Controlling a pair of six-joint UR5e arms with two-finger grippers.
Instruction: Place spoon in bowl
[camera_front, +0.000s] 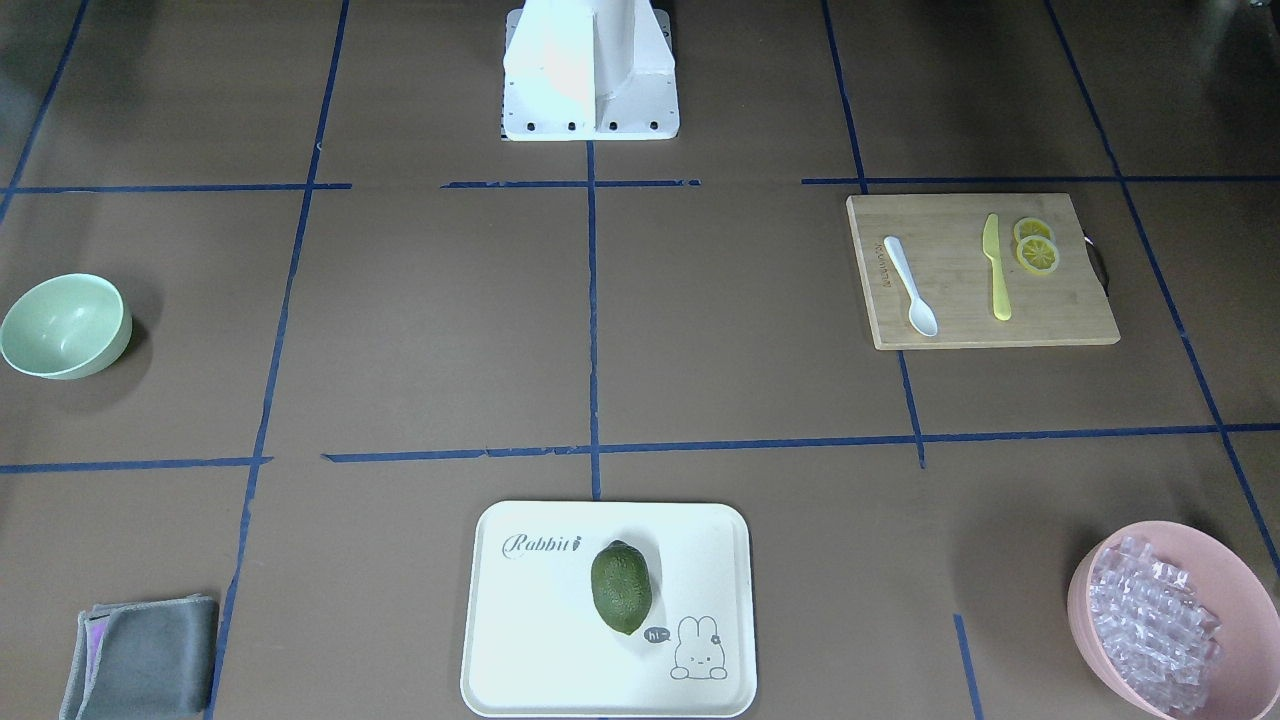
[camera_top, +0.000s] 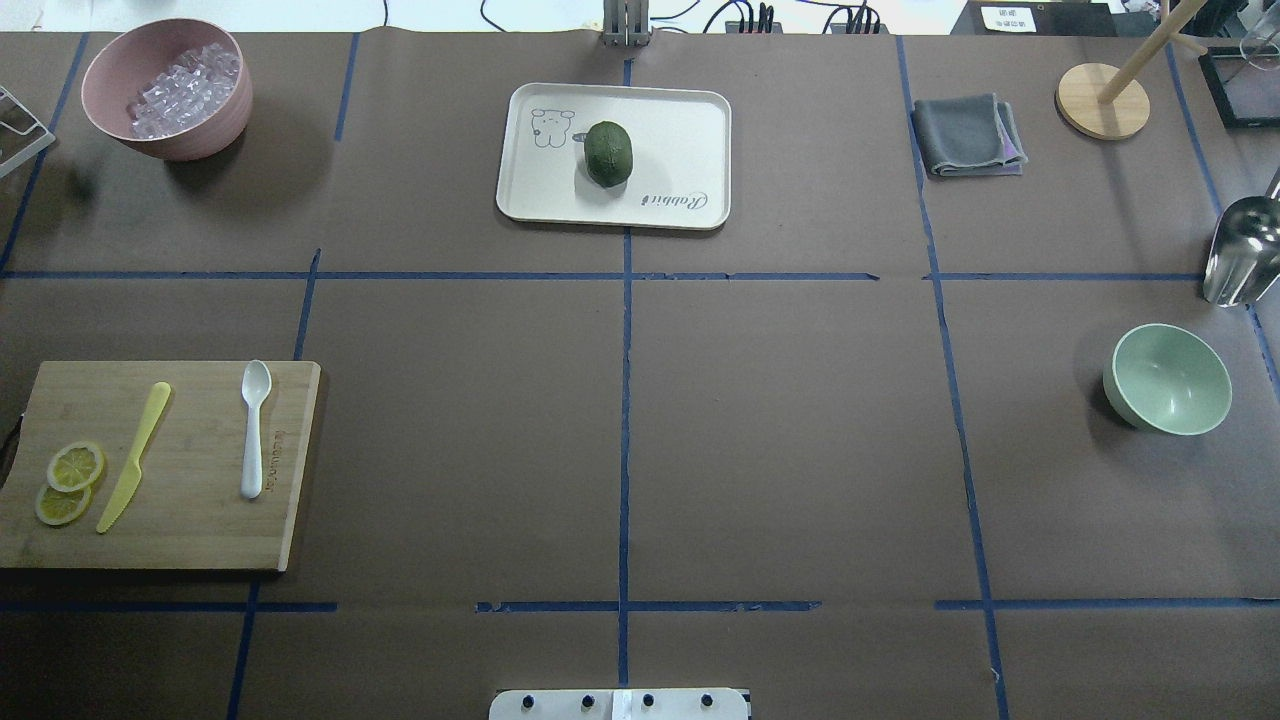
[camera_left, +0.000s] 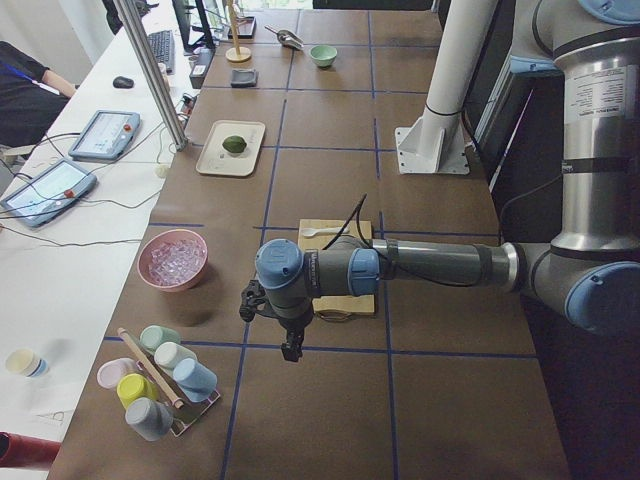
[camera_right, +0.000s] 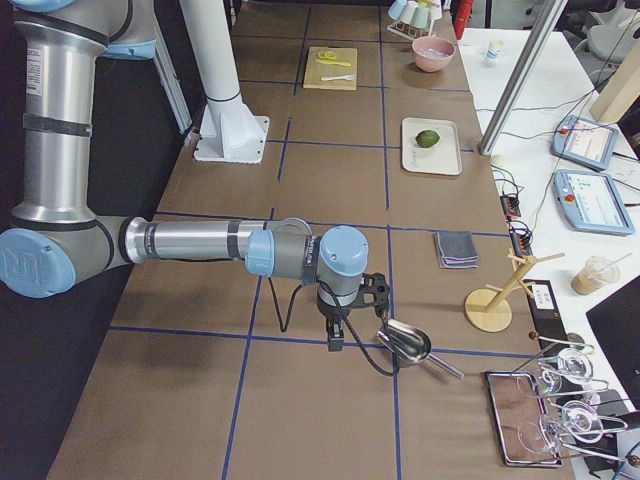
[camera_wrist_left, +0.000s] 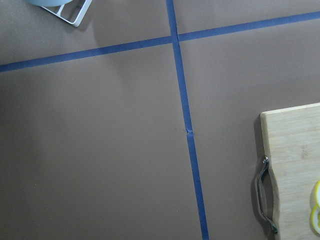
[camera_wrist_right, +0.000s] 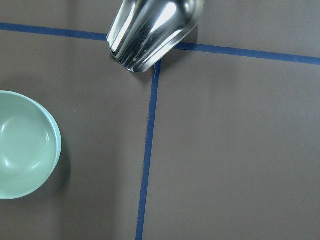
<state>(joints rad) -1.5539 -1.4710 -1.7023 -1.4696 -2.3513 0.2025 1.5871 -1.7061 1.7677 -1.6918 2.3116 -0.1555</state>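
spoon (camera_top: 254, 428) lies flat on a wooden cutting board (camera_top: 190, 500) on the robot's left side of the bench (camera_top: 780, 440), near the board's inner edge, handle toward the robot, scoop pointing away. on the same board, apart from the spoon: a yellow knife (camera_top: 133, 457), roughly parallel to it, and two lemon slices (camera_top: 75, 466) beyond the knife. bowl (camera_top: 1168, 378) sits upright on the robot's right side of the bench, well apart from the board, glossy inside showing. nothing touches spoon or bowl. left arm (camera_left: 430, 265) reaches out low over the bench past the board's outer end; its wrist view looks straight down on brown paper, blue tape lines and the board's handle corner. right arm (camera_right: 200, 242) hangs over the far right end of the bench; its wrist view shows the bowl at the left edge and a metal scoop (camera_wrist_right: 155, 30) at the top. left jaws and right jaws show only in the side views, small and from an angle, so cannot tell whether either pair is apart or closed. elsewhere: pink bowl (camera_top: 190, 130) of clear pieces far left, white tray (camera_top: 670, 130) with a green fruit (camera_top: 608, 153) far centre, folded grey cloth (camera_top: 966, 135) far right.
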